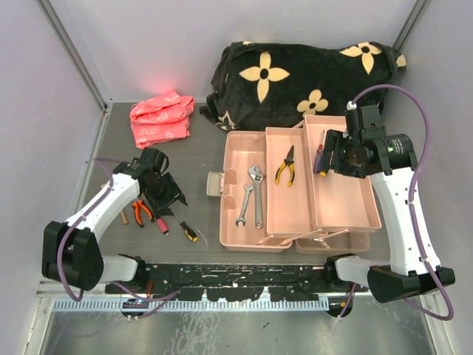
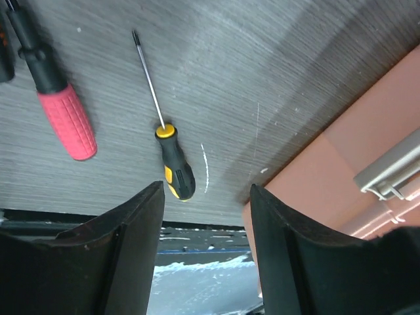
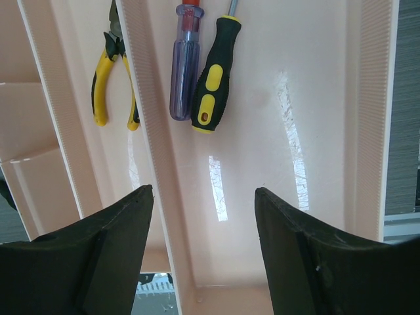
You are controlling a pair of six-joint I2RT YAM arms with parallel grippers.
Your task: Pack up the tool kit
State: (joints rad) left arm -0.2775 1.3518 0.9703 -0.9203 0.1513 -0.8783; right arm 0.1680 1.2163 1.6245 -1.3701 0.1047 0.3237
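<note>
Lying beside the toolbox (image 1: pixel 238 151): orange pliers (image 1: pixel 140 212), red screwdriver (image 1: pixel 160 224), yellow-black screwdriver (image 1: pixel 188 231).

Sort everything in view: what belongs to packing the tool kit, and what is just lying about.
Belongs to the job:
- toolbox
- in its trays: wrenches, yellow-handled pliers, purple-handled screwdriver, black-and-yellow screwdriver
- out on the table: orange-handled pliers, red-handled screwdriver, small yellow-capped screwdriver

Just lying about:
- pink bag
- black flowered fabric
</note>
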